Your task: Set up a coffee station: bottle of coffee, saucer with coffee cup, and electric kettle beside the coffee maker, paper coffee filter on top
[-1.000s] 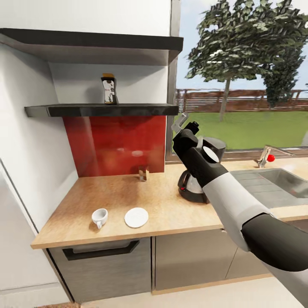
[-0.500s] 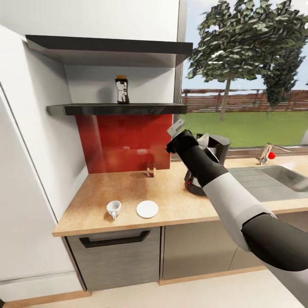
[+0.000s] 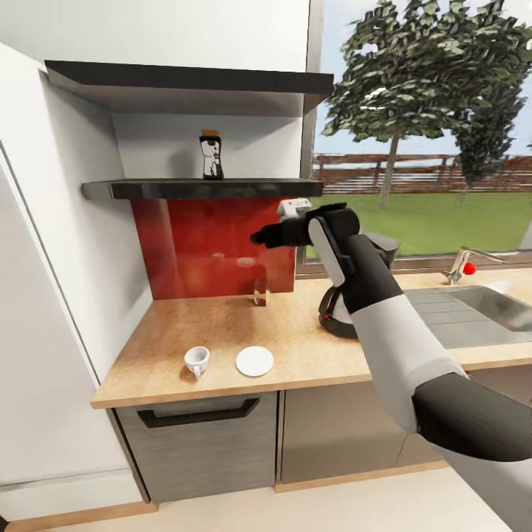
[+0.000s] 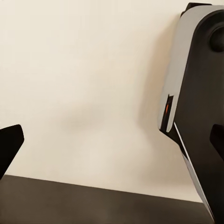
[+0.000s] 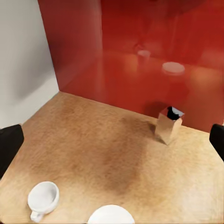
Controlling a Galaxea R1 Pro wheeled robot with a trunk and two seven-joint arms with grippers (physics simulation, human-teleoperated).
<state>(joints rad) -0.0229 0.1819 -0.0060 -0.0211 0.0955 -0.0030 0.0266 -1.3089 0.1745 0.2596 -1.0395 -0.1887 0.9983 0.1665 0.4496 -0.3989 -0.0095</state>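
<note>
On the lower shelf (image 3: pixel 196 189), at about 11 o'clock in the head view, the bottle of coffee (image 3: pixel 212 155) stood upright, well apart from everything on the countertop (image 3: pixel 222 332). Right arm was raised across the middle of the view, its gripper (image 3: pixel 260 238) pointing toward 9 o'clock in front of the red backsplash (image 3: pixel 199 244), below the shelf edge; fingers wide apart in the right wrist view, nothing between them. Down at 7 o'clock the coffee cup (image 3: pixel 196 361) sat just beside the saucer (image 3: pixel 255 361), apart from it. A small shiny metal holder (image 5: pixel 169 124) stood against the backsplash. The coffee maker (image 3: pixel 380 247) was largely hidden behind the right forearm. Left gripper (image 4: pixel 112 140) hung spread, empty, over pale floor beside the robot's own body.
</note>
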